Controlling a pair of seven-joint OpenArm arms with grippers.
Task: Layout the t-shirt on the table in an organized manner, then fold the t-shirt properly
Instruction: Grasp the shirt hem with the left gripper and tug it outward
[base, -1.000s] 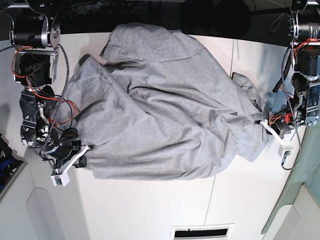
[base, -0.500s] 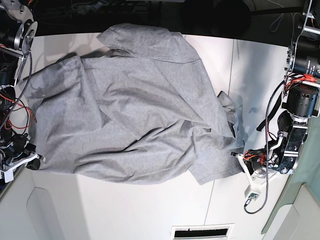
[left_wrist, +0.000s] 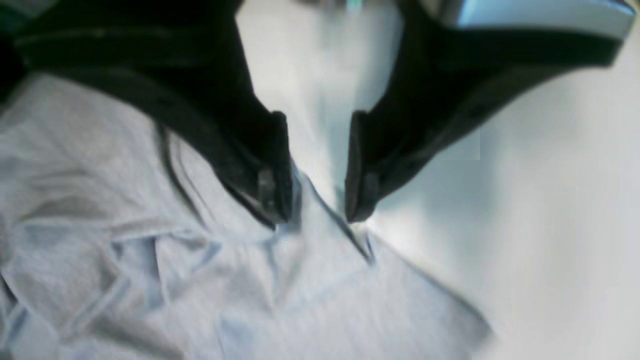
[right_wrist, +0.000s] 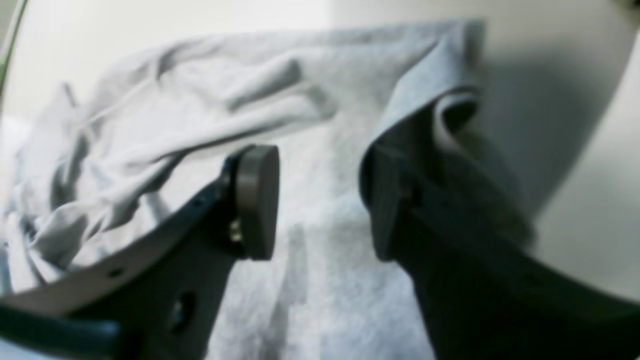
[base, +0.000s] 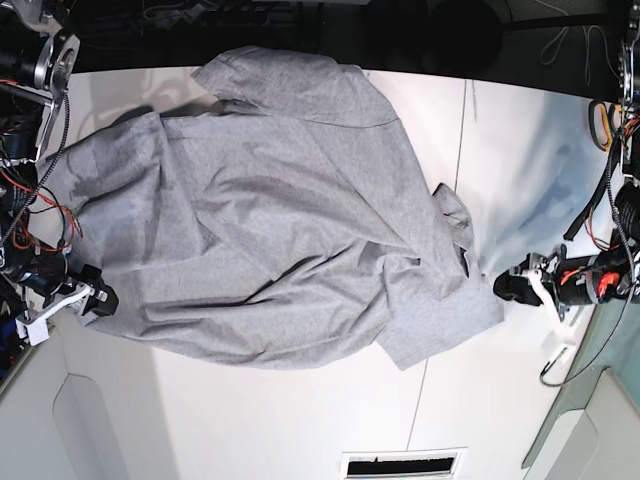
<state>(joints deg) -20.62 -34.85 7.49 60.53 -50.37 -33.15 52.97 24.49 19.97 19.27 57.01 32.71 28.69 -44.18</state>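
A heather-grey t-shirt (base: 270, 210) lies spread but rumpled across the white tabletop (base: 300, 420), its lettered side out of sight, with both sets of fingers at its opposite edges.

The cloth looks light, soft and limp: it will sag and crease wherever it is not supported, and probably drag a little on the matte surface rather than slide freely. Firm seams, such as a hem corner or a shoulder line, look like the surest places to pinch, since a hold on loose mid-panel fabric would likely just bunch it.

The left gripper (left_wrist: 317, 215) has its 2 dark fingers parted to a moderate gap, tips pointing down at the tabletop. A hemmed edge of the shirt (left_wrist: 240, 280) runs just below and between the tips; nothing is clamped. In the base view this gripper (base: 515, 285) is moving above the table beside the folded corner of cloth, its arm reaching in from the table's side.

The right gripper (right_wrist: 320, 200) also stands open, a flat pad on 1 finger facing a like pad on the other, with grey fabric (right_wrist: 320, 280) lying beyond the gap and a curled hem just past the finger on the right of its view. It holds nothing. In the base view it (base: 95, 300) is moving above the table at the shirt's opposite edge.
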